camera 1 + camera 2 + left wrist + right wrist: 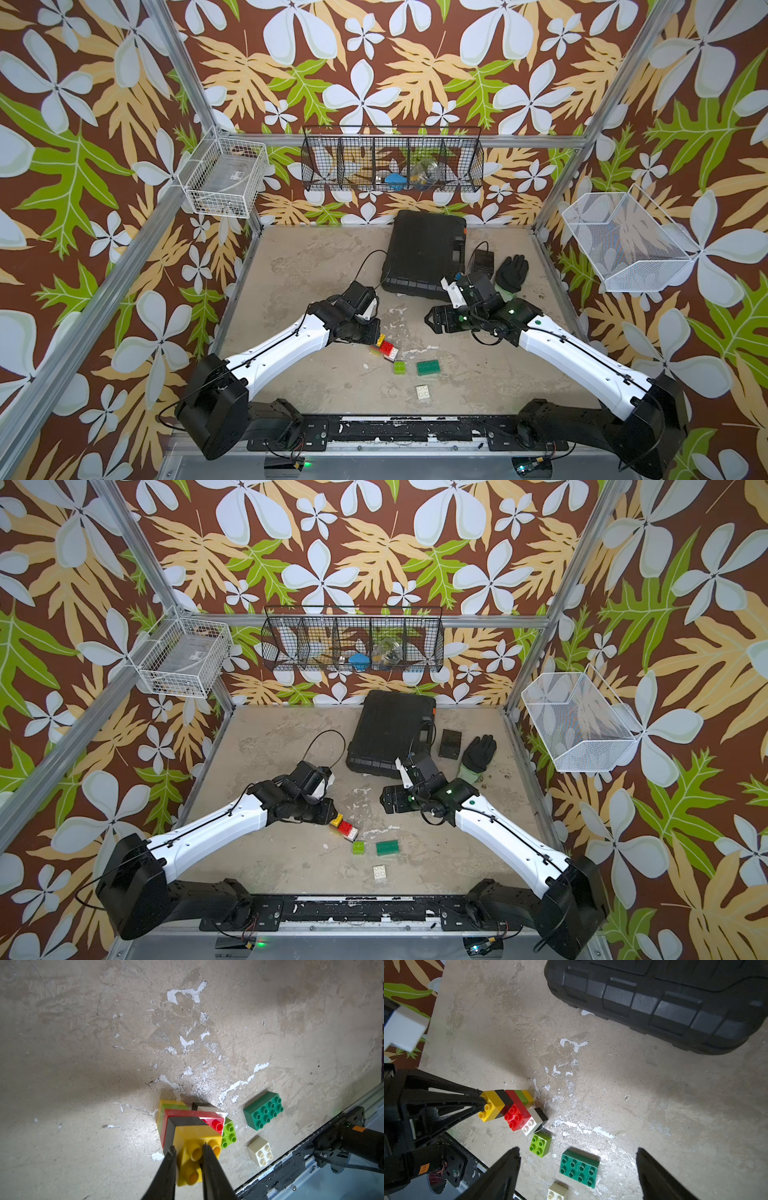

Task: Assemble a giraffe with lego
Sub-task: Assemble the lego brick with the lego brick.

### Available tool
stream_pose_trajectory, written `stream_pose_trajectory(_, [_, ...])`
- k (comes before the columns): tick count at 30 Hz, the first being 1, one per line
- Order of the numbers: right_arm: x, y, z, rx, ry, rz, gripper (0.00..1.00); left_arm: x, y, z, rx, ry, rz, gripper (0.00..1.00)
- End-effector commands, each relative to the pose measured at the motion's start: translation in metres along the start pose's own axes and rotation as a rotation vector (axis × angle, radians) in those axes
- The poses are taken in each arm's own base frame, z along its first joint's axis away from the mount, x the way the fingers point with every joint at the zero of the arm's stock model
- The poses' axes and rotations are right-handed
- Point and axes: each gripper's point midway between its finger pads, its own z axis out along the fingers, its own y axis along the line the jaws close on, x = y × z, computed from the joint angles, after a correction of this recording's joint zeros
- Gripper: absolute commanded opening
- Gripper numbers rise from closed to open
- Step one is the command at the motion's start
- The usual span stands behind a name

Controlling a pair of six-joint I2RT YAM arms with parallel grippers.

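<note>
- The left hand (189,1148) is closed on the top of the giraffe (517,1113). Its two thin fingers (168,1167) pinch the yellow brick (197,1132) that caps the stack. One finger lies along the brick's side and the other runs between its studs.
- The giraffe is near the middle of the table (311,270), toward the front edge. In both top views it sits just past the left arm's wrist.
- Below the yellow cap come a black brick and then a long red brick. Under the red one are two short legs, one lime green over yellow, the other white over black.
- The stack seems to lean toward the left arm. The views do not make clear whether both feet touch the table.
- The right hand (578,1151) is wide open and holds nothing. It hangs above the table, apart from the giraffe.
- Three loose bricks lie studs up on the table.
- The lime green brick (400,366) is just beside the white-and-black leg.
- The dark green brick (428,368), a long one with eight studs, lies near the lime one on the right arm's side.
- The white brick (423,391) lies closer to the front edge, apart from both.
- Toward the back a black case (424,253) lies flat. A small black box (482,262) and a black glove (512,272) lie beside it.
</note>
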Motion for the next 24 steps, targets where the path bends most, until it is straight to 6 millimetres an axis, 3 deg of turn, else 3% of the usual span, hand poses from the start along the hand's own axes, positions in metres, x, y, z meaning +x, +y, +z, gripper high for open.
stream_pose_trajectory(1, [-0.005,0.002,0.0,-0.004,-0.018,-0.011,0.9,0.052,0.043,0.005,-0.179,0.194,-0.019,0.25])
stream_pose_trajectory(16, [-0.006,0.003,0.0,-0.007,-0.02,-0.014,0.89,0.051,0.056,0.001,-0.231,0.17,-0.048,0.26])
stream_pose_trajectory(24, [-0.007,0.002,-0.002,-0.001,-0.023,-0.024,0.89,0.05,0.053,0.004,-0.214,0.173,-0.054,0.26])
